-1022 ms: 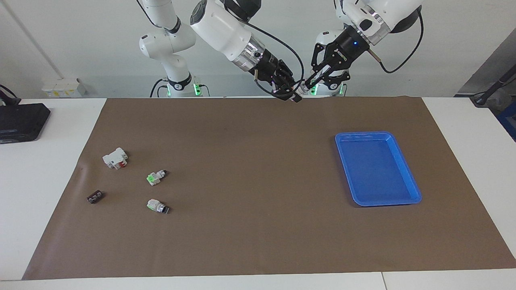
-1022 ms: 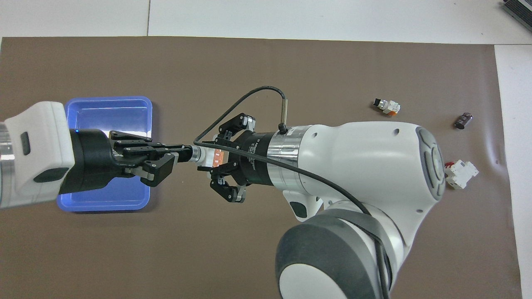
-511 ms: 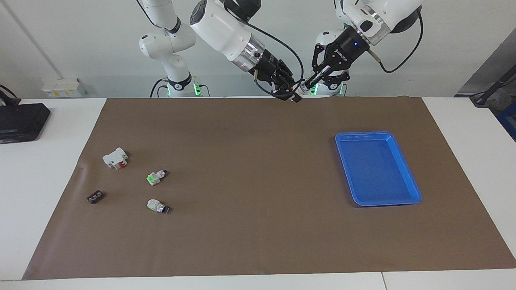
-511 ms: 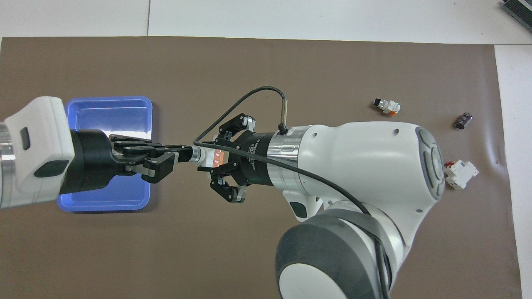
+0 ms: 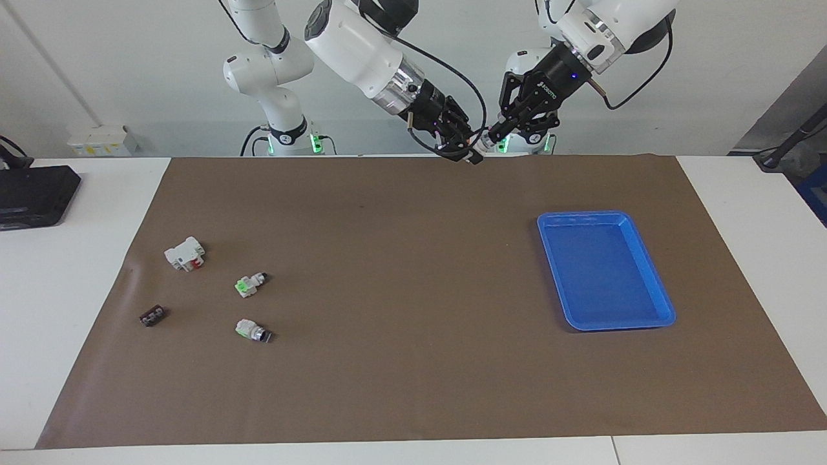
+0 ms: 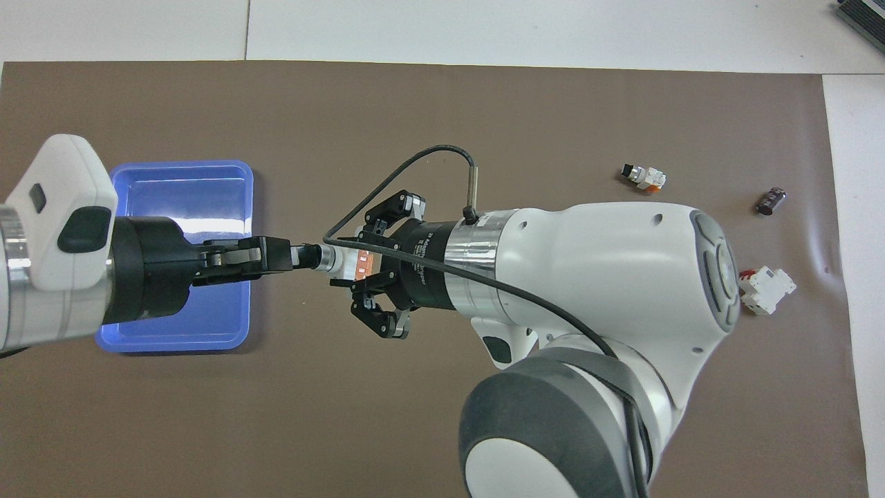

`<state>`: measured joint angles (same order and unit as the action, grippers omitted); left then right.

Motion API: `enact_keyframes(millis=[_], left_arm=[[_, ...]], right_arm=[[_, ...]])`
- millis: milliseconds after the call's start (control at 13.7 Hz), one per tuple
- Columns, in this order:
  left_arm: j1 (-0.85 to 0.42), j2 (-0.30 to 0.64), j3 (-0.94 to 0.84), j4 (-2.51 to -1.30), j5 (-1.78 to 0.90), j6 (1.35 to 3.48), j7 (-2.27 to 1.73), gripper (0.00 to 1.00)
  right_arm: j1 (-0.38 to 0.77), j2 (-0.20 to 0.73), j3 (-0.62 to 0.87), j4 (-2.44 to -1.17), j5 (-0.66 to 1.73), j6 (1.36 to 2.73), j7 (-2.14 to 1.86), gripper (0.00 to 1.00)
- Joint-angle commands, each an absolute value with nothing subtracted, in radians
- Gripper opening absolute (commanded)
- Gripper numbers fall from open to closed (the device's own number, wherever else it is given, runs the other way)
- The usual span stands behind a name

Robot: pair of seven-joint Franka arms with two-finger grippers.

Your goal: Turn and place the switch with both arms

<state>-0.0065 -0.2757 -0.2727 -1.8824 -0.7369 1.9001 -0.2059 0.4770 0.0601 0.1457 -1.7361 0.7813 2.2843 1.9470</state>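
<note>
- The switch (image 6: 346,263) is up in the air between the two grippers, tilted black end up, with its orange part toward the right arm and its black cylindrical end toward the left arm.
- The right gripper (image 6: 359,266) is clamped on the switch's white and orange body; its outer links splay out to either side of the part.
- The left gripper (image 6: 294,256) has its fingertips closed on the black cylindrical end, so both grippers hold the one part, from opposite ends and at about a right angle to each other.
- In the facing view the two grippers meet tip to tip at the switch (image 5: 478,147), over the edge of the brown mat (image 5: 413,361) nearest the robots, much nearer the left arm's base than the right's.
- The blue tray (image 6: 238,339) lies on the mat under the left arm's wrist, toward the left arm's end of the table.
- Well apart from both sets of jaws, at the right arm's end, lie two small switches with green parts (image 5: 249,285) (image 5: 252,331), a white block with a red part (image 5: 185,253) and a small dark piece (image 5: 152,316).
</note>
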Motion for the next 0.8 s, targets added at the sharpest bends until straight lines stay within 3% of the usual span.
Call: enact_keyframes(millis=[0, 730], left_arm=[[-0.015, -0.304, -0.307, -1.907, -0.742, 1.891, -0.458, 0.0], [-0.014, -0.296, -0.308, -1.891, -0.756, 1.911, -1.248, 0.0]], right_arm=[[0.476, 0.058, 0.152, -1.733, 0.765, 2.293, 1.962, 0.0], [0.476, 0.058, 0.152, -1.733, 0.765, 2.29, 1.96, 0.0]])
